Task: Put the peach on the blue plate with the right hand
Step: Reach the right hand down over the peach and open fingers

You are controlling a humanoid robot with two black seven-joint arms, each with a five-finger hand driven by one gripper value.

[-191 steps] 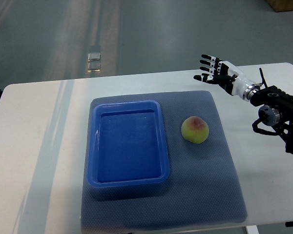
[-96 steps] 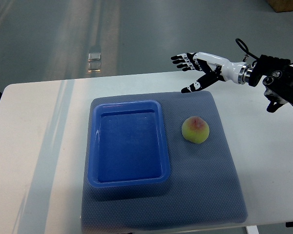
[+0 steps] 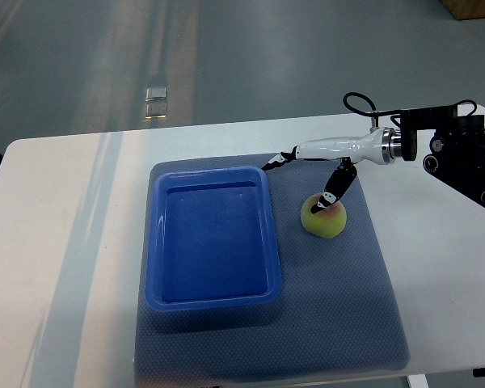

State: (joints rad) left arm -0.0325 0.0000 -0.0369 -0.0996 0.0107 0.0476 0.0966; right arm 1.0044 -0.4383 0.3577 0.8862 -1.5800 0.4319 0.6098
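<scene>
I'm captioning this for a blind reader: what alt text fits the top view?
A robot hand reaches in from the right, thumb tip at the top of a peach on a grey mat. An empty blue plate sits left of the peach.

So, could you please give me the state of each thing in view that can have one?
peach: on the grey mat, right of the plate, not lifted.
blue plate: empty, flat on the mat.
grey mat: spread flat on the table.
right hand: open, over the peach, thumb tip at its top, not closed on it.
left hand: not in view.
</scene>
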